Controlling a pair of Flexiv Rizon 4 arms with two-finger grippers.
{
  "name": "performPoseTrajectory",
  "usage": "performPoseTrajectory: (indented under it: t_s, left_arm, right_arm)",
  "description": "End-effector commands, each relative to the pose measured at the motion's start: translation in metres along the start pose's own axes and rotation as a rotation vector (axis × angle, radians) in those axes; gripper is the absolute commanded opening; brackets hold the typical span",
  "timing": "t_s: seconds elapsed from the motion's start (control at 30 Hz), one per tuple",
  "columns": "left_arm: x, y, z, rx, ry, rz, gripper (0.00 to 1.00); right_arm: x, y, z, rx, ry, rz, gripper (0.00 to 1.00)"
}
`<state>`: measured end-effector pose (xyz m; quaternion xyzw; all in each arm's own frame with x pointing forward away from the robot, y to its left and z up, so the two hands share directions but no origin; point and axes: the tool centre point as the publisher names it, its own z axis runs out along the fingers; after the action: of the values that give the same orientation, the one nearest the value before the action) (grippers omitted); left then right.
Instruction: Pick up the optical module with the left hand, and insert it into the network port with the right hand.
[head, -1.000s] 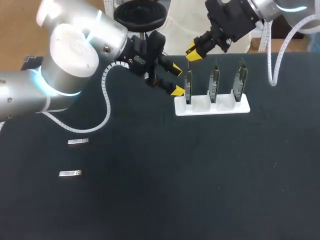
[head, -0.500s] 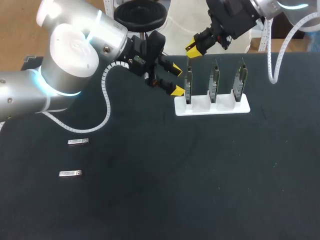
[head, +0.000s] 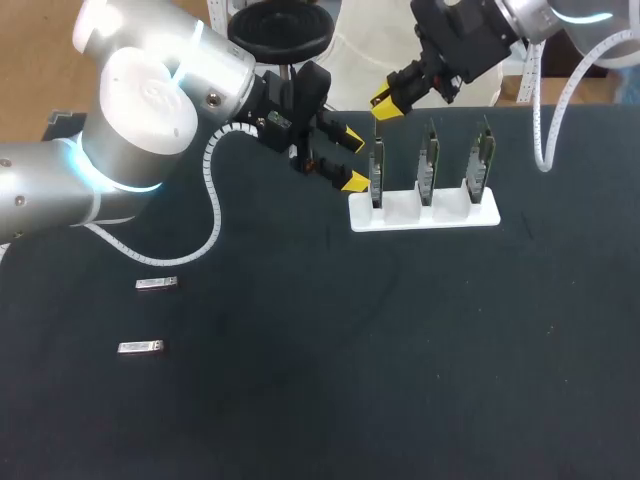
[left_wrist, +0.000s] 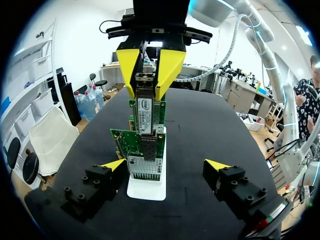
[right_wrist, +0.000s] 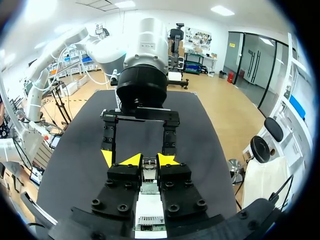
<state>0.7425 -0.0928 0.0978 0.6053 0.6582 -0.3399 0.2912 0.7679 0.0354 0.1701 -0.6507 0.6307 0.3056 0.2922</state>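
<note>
We are at the insertion step. Our right gripper (head: 386, 103) has its fingers closed on the optical module (left_wrist: 145, 107), held upright over the network port (left_wrist: 144, 165) of the first network card (head: 377, 172). We cannot tell whether its lower end has entered. Our left gripper (head: 352, 160) hangs beside that card, fingers wide and empty. Next, we judge, comes a straight, aligned push down. Against a second ago, the right gripper sits at about the same height.

Black table (head: 400, 350), white rack (head: 424, 212), green boards (left_wrist: 145, 142). The optical module (left_wrist: 145, 112) is silver with a white label. Left gripper (head: 350, 160) and right gripper (head: 388, 103): black, yellow tips.
</note>
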Motion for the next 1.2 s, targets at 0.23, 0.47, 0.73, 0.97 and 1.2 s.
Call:
performPoseTrajectory:
  t_s: [0.23, 0.47, 0.73, 0.97, 1.2]
  left_arm:
    - [-0.0009, 0.0016, 0.0006, 0.003, 0.005, -0.001, 1.0]
    - [-0.0009, 0.0016, 0.0006, 0.003, 0.005, -0.001, 1.0]
    - [-0.0009, 0.0016, 0.0006, 0.003, 0.005, -0.001, 1.0]
    - [-0.0009, 0.0016, 0.0006, 0.003, 0.005, -0.001, 1.0]
    - [-0.0009, 0.0016, 0.0006, 0.003, 0.005, -0.001, 1.0]
  right_arm:
    - [0.0002, -0.0016, -0.0008, -0.007, -0.013, -0.007, 0.0]
    - [-0.0013, -0.0029, -0.003, -0.017, -0.018, -0.016, 0.0]
    - [-0.0007, -0.0018, -0.0028, -0.028, -0.017, -0.019, 0.0]
    - [0.0011, 0.0004, -0.0012, -0.03, -0.024, -0.008, 0.0]
    - [0.0012, 0.0011, -0.0002, -0.026, -0.028, -0.002, 0.0]
